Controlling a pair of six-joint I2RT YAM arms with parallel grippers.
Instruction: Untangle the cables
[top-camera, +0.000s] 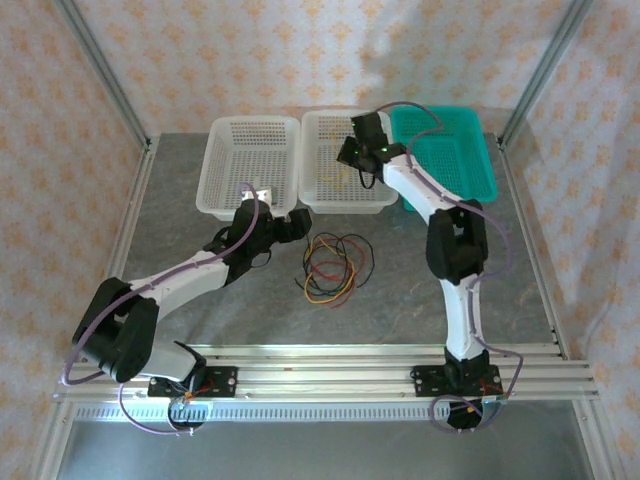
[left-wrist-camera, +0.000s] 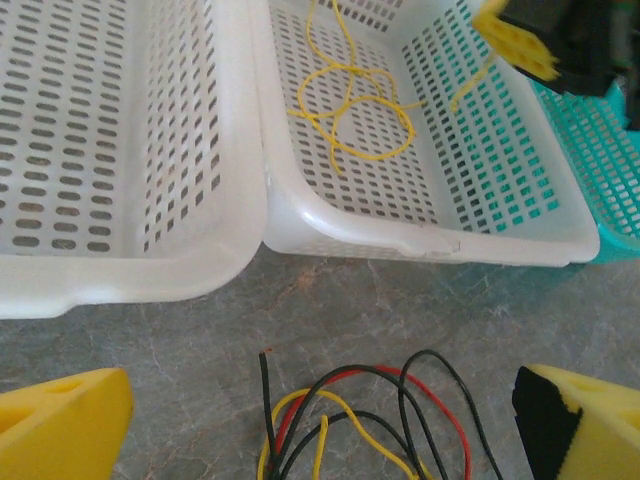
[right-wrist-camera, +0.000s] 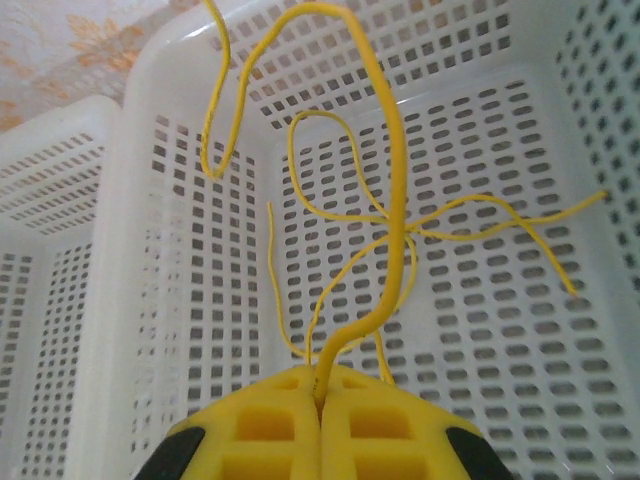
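Observation:
A tangle of red, yellow and black cables (top-camera: 335, 268) lies on the grey table in front of the baskets. My left gripper (top-camera: 298, 228) hovers open just left of it. In the left wrist view the tangle (left-wrist-camera: 370, 415) sits low between my yellow fingertips (left-wrist-camera: 60, 420), with nothing held by the left gripper (left-wrist-camera: 320, 430). My right gripper (top-camera: 350, 153) is over the middle white basket (top-camera: 345, 205). In the right wrist view the right gripper (right-wrist-camera: 322, 392) is shut on a loose yellow cable (right-wrist-camera: 385, 150), which loops down into that basket (right-wrist-camera: 180, 300).
An empty white basket (top-camera: 250, 165) stands at the left and a teal basket (top-camera: 450, 150) at the right of the middle one. Aluminium frame posts rise at the back corners, and a rail (top-camera: 330, 365) runs along the near table edge.

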